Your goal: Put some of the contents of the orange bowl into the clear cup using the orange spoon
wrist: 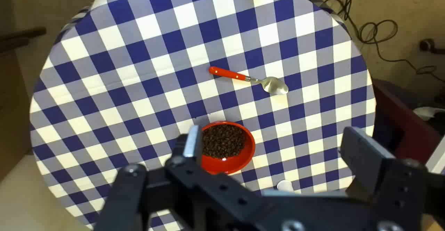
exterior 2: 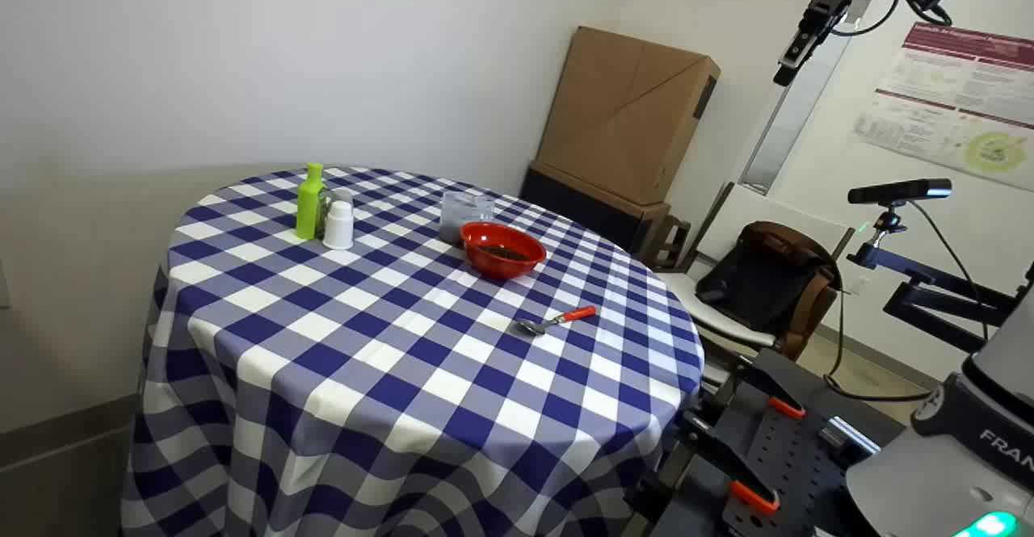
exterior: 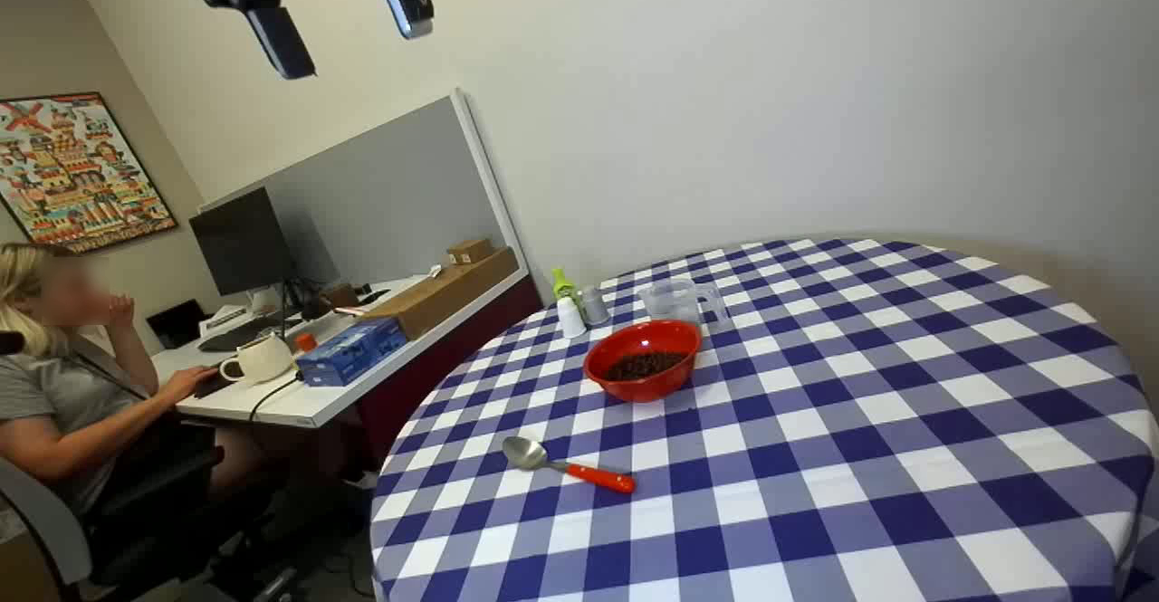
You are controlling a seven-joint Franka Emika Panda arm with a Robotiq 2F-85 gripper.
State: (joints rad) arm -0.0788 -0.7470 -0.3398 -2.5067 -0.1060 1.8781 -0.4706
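In an exterior view, tool (exterior: 355, 52) hangs high, jaws wide apart; well below it on the checked counter (exterior: 842, 439) are the spoon (exterior: 566, 467), red bowl (exterior: 645, 390) of brown beans (exterior: 645, 366) and, just beside the bowl, clear cup (exterior: 668, 301). In an exterior view, green bottle (exterior 2: 308, 207) stands lower, well apart from the tool. In the wrist view, one jaw hides part of the bowl; spoon shows ahead of both tips.
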